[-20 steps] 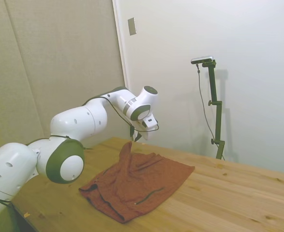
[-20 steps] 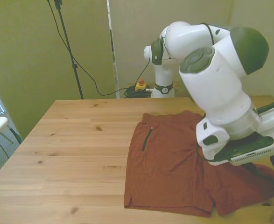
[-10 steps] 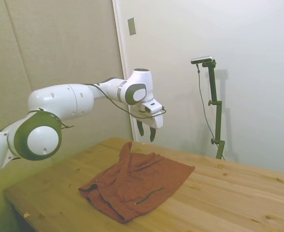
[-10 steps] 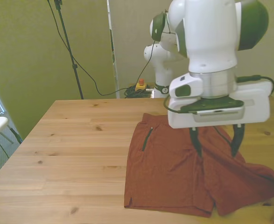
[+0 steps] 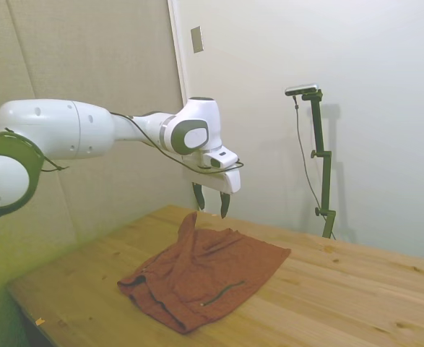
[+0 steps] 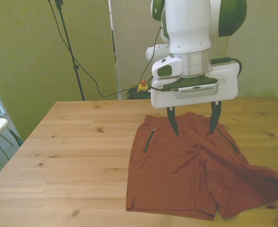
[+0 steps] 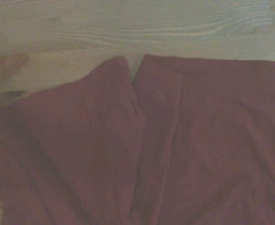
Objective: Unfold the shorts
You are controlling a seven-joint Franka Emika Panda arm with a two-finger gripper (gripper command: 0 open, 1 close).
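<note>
Rust-brown rumpled fabric shorts (image 6: 195, 172): spread on the wooden table (image 6: 72, 156), one leg creased. Likely soft, light; best pinched at a hem edge. White two-finger gripper (image 6: 193, 124): above, spread wide, empty.

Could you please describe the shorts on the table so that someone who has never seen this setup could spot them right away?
Look at the wooden table; toward the front view's right, a rust-brown garment lies spread on it, directly beneath the open gripper hanging above without touching. Those are the shorts: soft and rumpled, with thin dark pocket lines, and the only cloth item on the bare wood.
</note>
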